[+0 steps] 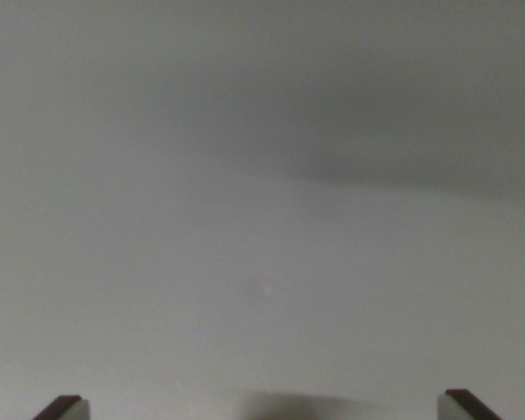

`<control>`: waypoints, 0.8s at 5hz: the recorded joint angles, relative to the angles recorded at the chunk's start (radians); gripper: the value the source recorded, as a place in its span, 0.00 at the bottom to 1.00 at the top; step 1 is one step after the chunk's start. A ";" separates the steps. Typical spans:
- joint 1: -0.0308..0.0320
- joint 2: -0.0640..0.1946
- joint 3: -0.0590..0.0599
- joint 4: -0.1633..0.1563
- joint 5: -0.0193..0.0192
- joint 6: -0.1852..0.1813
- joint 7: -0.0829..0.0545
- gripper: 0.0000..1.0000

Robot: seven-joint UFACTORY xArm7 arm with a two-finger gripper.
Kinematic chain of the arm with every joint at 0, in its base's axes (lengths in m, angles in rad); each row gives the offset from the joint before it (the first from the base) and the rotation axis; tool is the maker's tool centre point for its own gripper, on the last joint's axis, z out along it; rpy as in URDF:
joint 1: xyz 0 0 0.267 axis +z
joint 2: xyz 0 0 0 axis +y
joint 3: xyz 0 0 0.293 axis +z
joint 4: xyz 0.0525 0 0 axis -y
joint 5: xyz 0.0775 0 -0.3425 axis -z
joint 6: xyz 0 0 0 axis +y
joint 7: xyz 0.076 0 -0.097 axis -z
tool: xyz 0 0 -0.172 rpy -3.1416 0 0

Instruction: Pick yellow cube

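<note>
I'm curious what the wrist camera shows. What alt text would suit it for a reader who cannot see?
A blurry, plain grey surface fills the wrist view, with a darker shadowed band across the upper right; no yellow cube is visible. Only the two tips of the open gripper poke in at the bottom corners, wide apart with nothing between them.

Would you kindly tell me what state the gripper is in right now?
Gripper: open, jaws wide apart at the bottom corners of the wrist view, holding nothing; no cube in view.
</note>
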 joint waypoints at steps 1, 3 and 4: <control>0.0002 0.004 -0.002 -0.042 0.0041 -0.041 -0.007 0.00; 0.0004 0.008 -0.005 -0.084 0.0082 -0.082 -0.014 0.00; 0.0004 0.008 -0.005 -0.084 0.0082 -0.082 -0.014 0.00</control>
